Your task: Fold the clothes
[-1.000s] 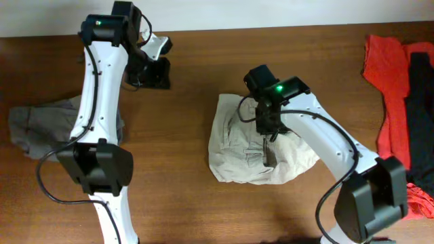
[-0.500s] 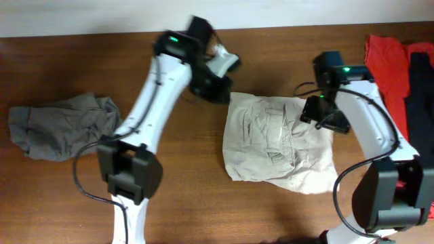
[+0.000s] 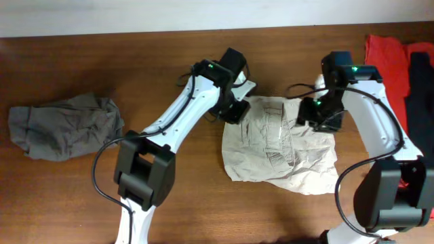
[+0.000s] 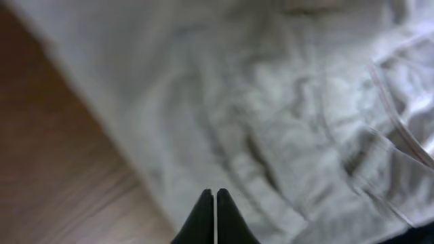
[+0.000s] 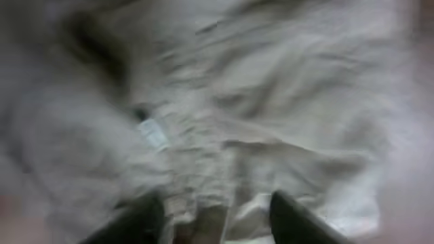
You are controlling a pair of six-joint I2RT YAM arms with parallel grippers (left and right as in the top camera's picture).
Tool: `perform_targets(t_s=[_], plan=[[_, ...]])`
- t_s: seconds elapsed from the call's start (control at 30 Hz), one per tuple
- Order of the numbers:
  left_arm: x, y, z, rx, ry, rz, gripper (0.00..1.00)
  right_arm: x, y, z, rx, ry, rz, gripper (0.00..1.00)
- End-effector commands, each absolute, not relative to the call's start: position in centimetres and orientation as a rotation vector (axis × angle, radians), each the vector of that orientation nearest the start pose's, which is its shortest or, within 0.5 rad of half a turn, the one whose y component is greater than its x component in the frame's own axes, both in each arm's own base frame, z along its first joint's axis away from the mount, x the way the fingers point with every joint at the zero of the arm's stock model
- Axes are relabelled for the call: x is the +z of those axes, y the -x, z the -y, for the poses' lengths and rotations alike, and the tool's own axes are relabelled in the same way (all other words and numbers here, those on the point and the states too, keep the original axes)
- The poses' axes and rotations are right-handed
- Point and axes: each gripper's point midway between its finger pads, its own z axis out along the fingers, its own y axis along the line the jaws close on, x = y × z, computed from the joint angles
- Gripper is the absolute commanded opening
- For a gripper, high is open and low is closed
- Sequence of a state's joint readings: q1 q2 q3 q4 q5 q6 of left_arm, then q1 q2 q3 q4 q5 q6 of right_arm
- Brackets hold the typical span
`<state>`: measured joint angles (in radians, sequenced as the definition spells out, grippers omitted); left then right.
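The clothes in the middle of the table are light beige shorts [image 3: 281, 146], spread out and wrinkled. My left gripper [image 3: 236, 110] hangs at their top-left corner. In the left wrist view it [image 4: 215, 195] is shut, tips together over the beige cloth [image 4: 285, 115], with nothing seen between them. At the shorts' top-right edge is my right gripper [image 3: 319, 116]. The blurred right wrist view shows it [image 5: 217, 207] open, its fingers [image 5: 291, 213] above the shorts. A gray garment [image 3: 64, 125] lies crumpled at far left.
A red garment [image 3: 388, 71] and a black one [image 3: 422, 102] lie piled at the table's right edge. The wooden tabletop [image 3: 190, 203] runs bare in front of the shorts. Both arms' bases stand at the near edge.
The left arm swung from the far-left back over to the shorts' top-left corner. The right gripper left the shorts' middle for their top-right edge and opened. The shorts went from bunched to spread.
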<state>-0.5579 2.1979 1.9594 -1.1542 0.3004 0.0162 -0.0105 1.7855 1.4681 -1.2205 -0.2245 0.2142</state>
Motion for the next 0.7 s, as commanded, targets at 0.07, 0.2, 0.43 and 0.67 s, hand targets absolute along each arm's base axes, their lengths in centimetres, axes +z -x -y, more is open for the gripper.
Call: perform_targets(t_s=[0.07, 0.2, 0.43, 0.67], plan=[[9.0, -40.0, 24.8, -0.431, -0.642, -2.935, 0.15, 11.5, -34.4, -9.3, 0.610, -0.065, -3.021, 0.23], [8.1, -39.1, 24.6, -0.598, -0.611, -2.974, 0.22, 8.3, -34.9, -10.7, 0.592, -0.081, -3.019, 0.11], [5.2, -35.8, 26.3, -0.891, -0.628, -3.013, 0.23, 0.4, -33.4, -10.0, 0.558, -0.212, -3.148, 0.06], [3.8, -34.4, 28.1, -1.116, -0.643, -2.951, 0.32, -2.9, -32.0, -10.1, 0.570, -0.250, -3.254, 0.05]])
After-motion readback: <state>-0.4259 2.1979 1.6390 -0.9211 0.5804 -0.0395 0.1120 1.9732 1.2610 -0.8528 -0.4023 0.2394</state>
